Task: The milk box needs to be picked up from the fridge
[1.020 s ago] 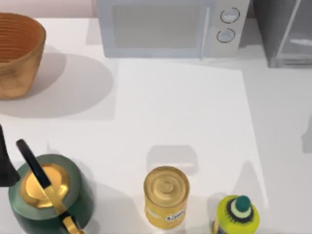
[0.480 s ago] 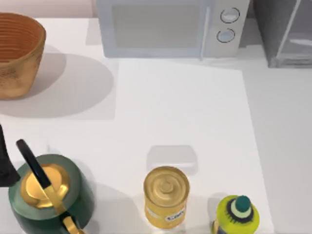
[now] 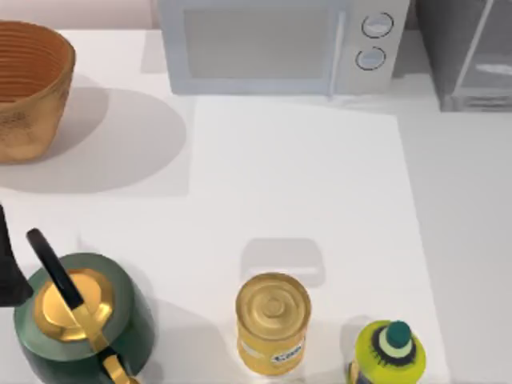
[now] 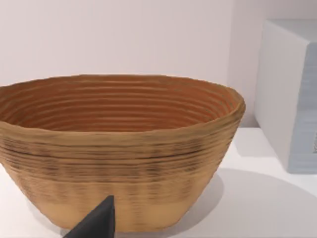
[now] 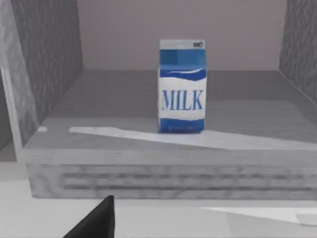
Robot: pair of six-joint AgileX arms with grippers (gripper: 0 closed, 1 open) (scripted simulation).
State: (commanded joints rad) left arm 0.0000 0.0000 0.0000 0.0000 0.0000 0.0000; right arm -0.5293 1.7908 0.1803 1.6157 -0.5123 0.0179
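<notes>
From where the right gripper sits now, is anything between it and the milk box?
Nothing visible. In the right wrist view the milk box stands upright and alone on the floor of the open-fronted fridge, past its raised front ledge.

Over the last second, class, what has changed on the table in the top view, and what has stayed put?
A faint shadow at the table's right edge has gone; no object moved, none was gripped or released. The kettle, yellow can, bottle, basket and microwave stayed put.
</notes>
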